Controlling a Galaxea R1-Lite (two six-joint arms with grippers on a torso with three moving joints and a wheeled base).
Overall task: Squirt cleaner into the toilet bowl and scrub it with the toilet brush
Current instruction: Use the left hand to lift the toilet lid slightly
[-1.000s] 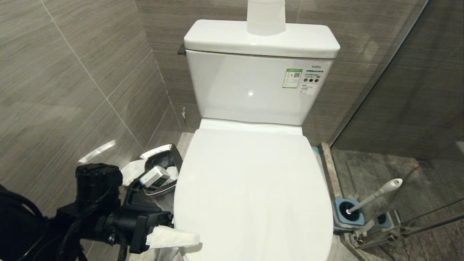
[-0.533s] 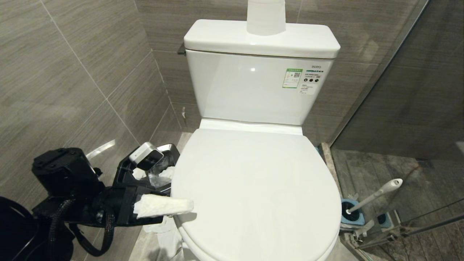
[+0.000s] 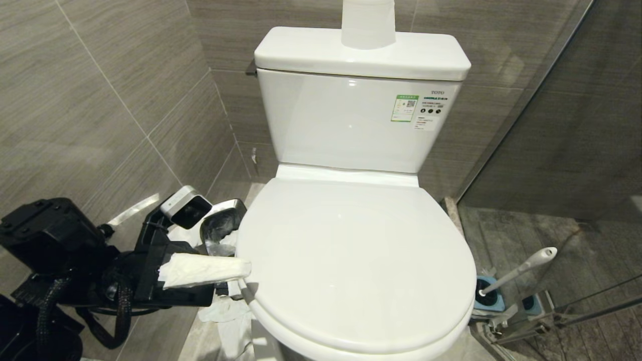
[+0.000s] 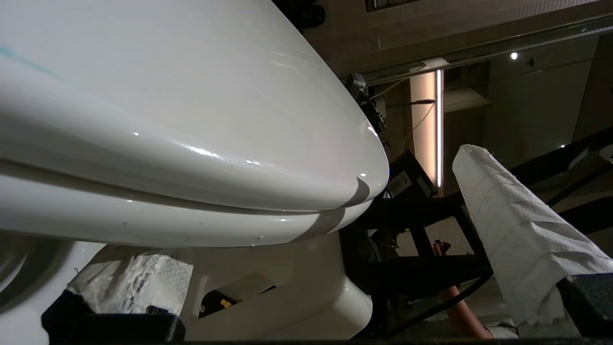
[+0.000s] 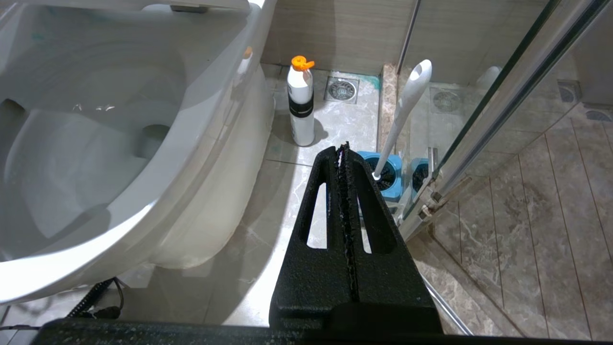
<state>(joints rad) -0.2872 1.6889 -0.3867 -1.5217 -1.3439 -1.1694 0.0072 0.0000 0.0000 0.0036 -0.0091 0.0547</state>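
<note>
Lid [image 3: 351, 260] partly up, brush [image 3: 519, 269] untouched beyond pressed-together right fingers [image 5: 346, 158]; left fingers [image 3: 200, 271] spread, paper-wrapped, beside rim; squirting, scrubbing remain.

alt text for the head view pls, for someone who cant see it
A glossy white toilet with its oval lid partly raised fills the centre, tank behind. The black left claw, fingers wrapped in white tissue, sits open at the lid's left edge beside a small steel waste bin. A white-handled toilet brush stands in its blue-topped holder at right.

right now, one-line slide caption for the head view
Left gripper, fingers wrapped in white paper, open at the partly raised toilet lid's left edge; toilet brush in its holder.
</note>
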